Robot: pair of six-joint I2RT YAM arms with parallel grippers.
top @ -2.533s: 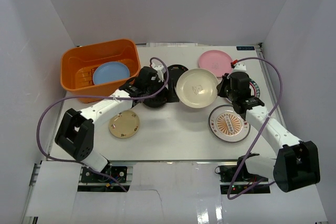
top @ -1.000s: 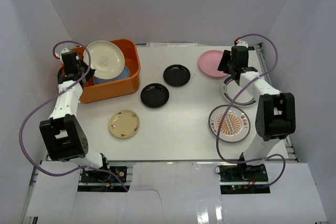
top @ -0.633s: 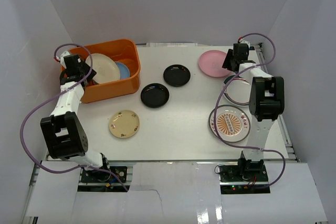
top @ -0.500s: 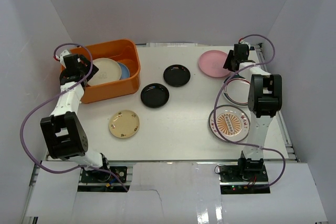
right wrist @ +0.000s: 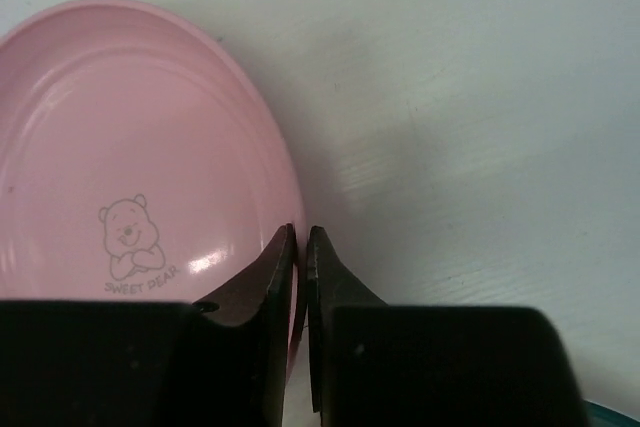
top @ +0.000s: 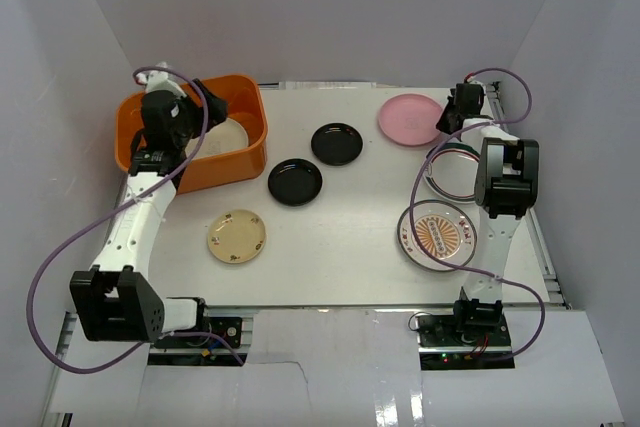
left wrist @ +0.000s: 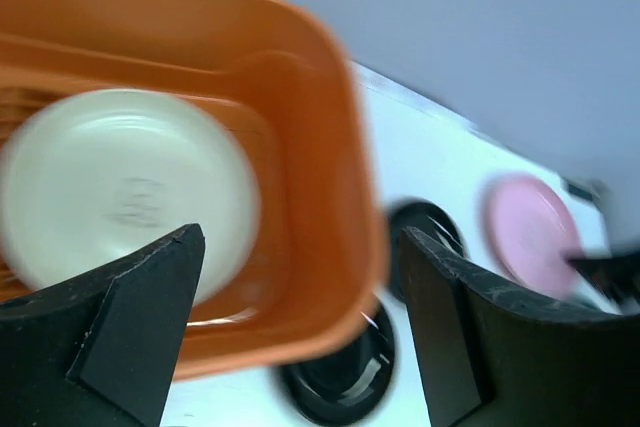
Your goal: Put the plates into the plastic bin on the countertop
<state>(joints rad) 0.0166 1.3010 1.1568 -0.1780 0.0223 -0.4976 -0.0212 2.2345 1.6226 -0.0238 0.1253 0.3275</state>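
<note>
The orange plastic bin (top: 140, 157) stands at the back left of the countertop (top: 340, 247) with a cream plate (top: 226, 133) lying flat inside it. My left gripper (top: 185, 125) hovers above the bin, open and holding nothing. The left wrist view shows the cream plate (left wrist: 125, 187) below, the bin's rim (left wrist: 345, 157) between my open left gripper's (left wrist: 300, 247) fingers. My right gripper (top: 450, 123) is at the back right, shut on the right rim of the pink plate (top: 408, 119). In the right wrist view the right gripper (right wrist: 300, 237) pinches the pink plate's (right wrist: 130, 147) edge.
Two black plates (top: 336, 143) (top: 295, 182) lie mid-table. A tan plate (top: 236, 236) sits near the front left. The sunburst plate (top: 437, 234) and the green-red rimmed plate (top: 452, 175) lie on the right, under the right arm. White walls enclose the table.
My left gripper opened and let the cream plate drop flat into the bin, then shifted right above it. My right gripper closed on the pink plate's rim.
</note>
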